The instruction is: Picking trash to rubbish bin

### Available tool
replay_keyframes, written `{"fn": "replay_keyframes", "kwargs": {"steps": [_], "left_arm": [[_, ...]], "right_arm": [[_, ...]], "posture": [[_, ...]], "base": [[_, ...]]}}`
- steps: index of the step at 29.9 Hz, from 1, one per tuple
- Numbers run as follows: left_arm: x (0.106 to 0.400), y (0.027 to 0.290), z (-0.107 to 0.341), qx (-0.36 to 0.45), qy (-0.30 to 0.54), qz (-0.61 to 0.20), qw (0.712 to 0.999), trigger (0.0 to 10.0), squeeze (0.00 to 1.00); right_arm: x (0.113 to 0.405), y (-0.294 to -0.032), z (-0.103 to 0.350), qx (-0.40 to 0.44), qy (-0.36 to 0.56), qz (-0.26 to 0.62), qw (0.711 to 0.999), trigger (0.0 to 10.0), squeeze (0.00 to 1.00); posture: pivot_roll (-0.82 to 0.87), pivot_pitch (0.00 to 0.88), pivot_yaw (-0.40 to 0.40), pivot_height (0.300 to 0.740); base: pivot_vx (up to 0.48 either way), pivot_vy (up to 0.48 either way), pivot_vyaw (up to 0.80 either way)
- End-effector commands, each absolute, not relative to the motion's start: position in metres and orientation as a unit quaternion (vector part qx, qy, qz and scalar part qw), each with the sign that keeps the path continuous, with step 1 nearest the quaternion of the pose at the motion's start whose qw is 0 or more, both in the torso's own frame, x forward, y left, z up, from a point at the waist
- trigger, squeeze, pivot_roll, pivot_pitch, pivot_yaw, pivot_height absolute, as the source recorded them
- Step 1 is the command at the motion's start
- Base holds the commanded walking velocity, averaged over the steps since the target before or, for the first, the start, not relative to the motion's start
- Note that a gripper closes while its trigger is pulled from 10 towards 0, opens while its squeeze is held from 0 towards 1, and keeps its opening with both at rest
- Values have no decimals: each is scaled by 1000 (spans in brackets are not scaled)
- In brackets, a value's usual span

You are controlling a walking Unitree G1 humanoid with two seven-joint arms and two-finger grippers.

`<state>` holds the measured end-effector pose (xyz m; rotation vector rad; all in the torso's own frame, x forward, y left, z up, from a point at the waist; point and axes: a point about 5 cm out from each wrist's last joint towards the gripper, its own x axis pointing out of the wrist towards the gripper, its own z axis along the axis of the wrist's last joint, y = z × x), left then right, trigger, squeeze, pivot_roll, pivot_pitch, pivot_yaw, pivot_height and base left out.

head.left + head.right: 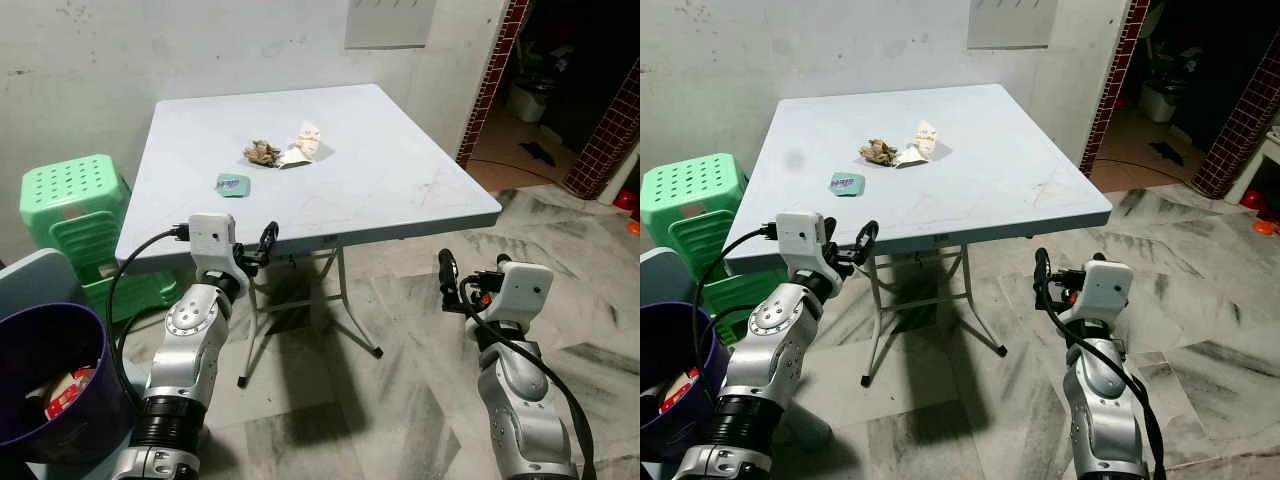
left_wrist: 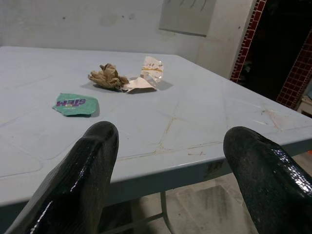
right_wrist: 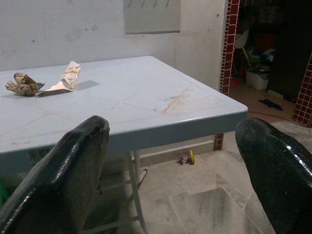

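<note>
Far left, at the robot's side, a dark purple rubbish bin [image 1: 45, 385] stands on a grey-blue chair with some red and white packaging already inside. Behind it, a stack of green plastic stools [image 1: 72, 215] sits against the stained white wall, just beside the table's left edge.

The left gripper [image 1: 265, 243] is raised right at the table's near edge, toward its near-left corner, fingers spread apart with nothing between them. The folding table [image 1: 400, 190] is pale blue-grey, scuffed and marked with faint brownish scratches toward its right side, and rests on thin metal legs.

The trash lies around the middle of the tabletop, reaching a little to the left: a small green wrapper [image 1: 233, 184] nearest the near edge, then farther back a crumpled brown wad [image 1: 262, 152], touching or just beside a crumpled white paper wrapper [image 1: 303, 143] to its right.

The right gripper [image 1: 446, 273] is held just in front of the table's near-right corner, over the grey-veined marble floor [image 1: 400, 400], its fingers also parted and empty.

On the far right, a doorway edged in red-brown tiles [image 1: 492, 80] opens onto a darker room with clutter inside. A pale panel [image 1: 390, 22] is fixed on the wall behind the table.
</note>
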<state>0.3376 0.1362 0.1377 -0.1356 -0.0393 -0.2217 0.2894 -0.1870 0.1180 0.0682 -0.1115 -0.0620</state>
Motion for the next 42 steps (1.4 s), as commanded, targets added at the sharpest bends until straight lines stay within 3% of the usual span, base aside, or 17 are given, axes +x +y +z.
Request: {"fn": "replay_keyframes", "kwargs": {"steps": [1, 42], "left_arm": [[339, 136, 142, -52, -27, -111, 992, 10000, 0], [339, 142, 142, -42, -22, -101, 994, 10000, 0]], "right_arm": [[289, -188, 119, 30, -59, -35, 997, 10000, 0], [286, -188, 117, -2, -53, -29, 998, 10000, 0]], "posture": [[-41, 0, -15, 740], [-38, 0, -24, 740]], "base": [[0, 0, 0], [0, 0, 0]]}}
